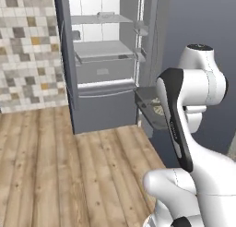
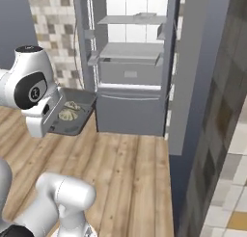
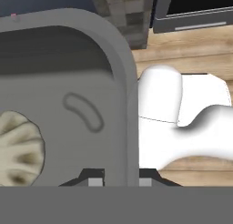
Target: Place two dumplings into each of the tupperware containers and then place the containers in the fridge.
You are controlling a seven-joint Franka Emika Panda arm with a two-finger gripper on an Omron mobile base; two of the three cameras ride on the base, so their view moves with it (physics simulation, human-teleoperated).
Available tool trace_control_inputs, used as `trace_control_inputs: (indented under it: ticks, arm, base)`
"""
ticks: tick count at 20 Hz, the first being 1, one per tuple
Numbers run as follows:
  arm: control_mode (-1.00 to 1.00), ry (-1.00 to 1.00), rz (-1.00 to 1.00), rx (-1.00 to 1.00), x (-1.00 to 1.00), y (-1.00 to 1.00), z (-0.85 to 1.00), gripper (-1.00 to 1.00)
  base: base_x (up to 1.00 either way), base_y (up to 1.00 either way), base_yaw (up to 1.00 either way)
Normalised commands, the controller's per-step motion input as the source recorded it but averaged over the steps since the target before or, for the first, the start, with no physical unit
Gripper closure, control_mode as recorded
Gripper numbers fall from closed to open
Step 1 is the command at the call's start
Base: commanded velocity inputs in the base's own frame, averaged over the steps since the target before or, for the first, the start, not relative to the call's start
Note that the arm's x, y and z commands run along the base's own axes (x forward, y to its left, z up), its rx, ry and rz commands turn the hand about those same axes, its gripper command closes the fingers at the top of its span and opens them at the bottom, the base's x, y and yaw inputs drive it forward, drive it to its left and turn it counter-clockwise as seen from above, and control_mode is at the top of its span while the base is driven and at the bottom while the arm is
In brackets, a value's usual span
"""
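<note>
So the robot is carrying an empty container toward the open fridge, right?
Not empty. The right base view shows two dumplings lying in the container that the gripper holds by its wall. The rest stands: the fridge ahead is open.

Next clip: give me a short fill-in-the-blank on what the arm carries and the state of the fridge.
1. The gripper is shut on the wall of a ___.
2. The tupperware container holds ___ dumplings.
3. The fridge door stands ___.
4. The floor is made of ___ planks.

Missing words: tupperware container; two; open; wooden
</note>
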Motion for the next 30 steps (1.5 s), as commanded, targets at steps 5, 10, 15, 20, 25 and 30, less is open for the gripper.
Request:
trace_control_inputs:
  ticks: [5, 10, 15, 20, 25, 30]
  arm:
    - [1.00, 0.00, 0.00, 0.00, 0.00, 0.00, 0.00, 1.00]
    - [1.00, 0.00, 0.00, 0.00, 0.00, 0.00, 0.00, 1.00]
    - [1.00, 0.00, 0.00, 0.00, 0.00, 0.00, 0.00, 1.00]
    - [1.00, 0.00, 0.00, 0.00, 0.00, 0.00, 0.00, 1.00]
    - [1.00, 0.00, 0.00, 0.00, 0.00, 0.00, 0.00, 1.00]
    - [1.00, 0.00, 0.00, 0.00, 0.00, 0.00, 0.00, 1.00]
  base:
    - [1.00, -0.25, 0.00]
    - [1.00, 0.00, 0.00]
    - [1.00, -0.08, 0.00]
    - [1.00, -0.27, 0.00]
    - [1.00, -0.38, 0.00]
    - [1.00, -0.11, 0.00]
